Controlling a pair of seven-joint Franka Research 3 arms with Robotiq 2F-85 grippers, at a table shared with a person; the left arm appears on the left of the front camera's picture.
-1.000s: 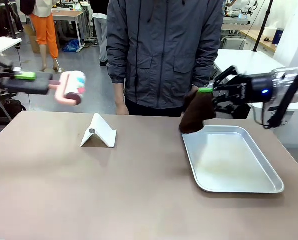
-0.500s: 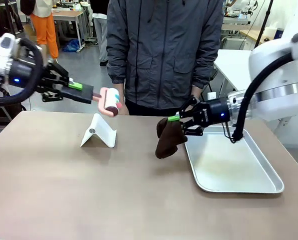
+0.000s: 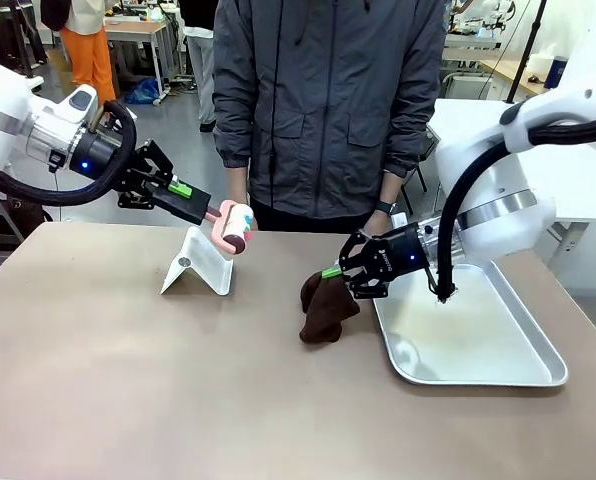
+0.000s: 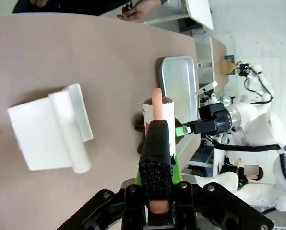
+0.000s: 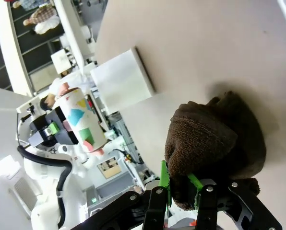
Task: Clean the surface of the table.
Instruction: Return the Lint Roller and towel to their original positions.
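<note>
A wide, matte brownish-tan table (image 3: pixel 178 380) fills the near part of the front view, with a person in a dark grey jacket (image 3: pixel 328 100) standing at its far edge.

At far left, the left gripper (image 3: pixel 200 205) reaches in above the table, its fingers clamped on the pink handle of a lint roller (image 3: pixel 233 226) with a white, colour-patched drum. The roller hangs in the air just above a small white folded plastic stand (image 3: pixel 200 262), which rests on the table's far left part. The left wrist view looks straight down the handle and shows the stand's ridge and flat flaps from above, which the front view does not.

Right of centre, the right gripper (image 3: pixel 340 270) is closed on a dark brown terry cloth (image 3: pixel 324 308), whose lower end touches the tabletop just left of a shiny silver rectangular metal tray (image 3: pixel 518 372). The tray lies on the table's right side. The right wrist view shows the cloth's looped weave bunched between the green pads (image 5: pixel 164 178), and the roller's blue, green and red patches farther off.

The person's hand (image 3: pixel 381 219) hangs just behind the right gripper.
</note>
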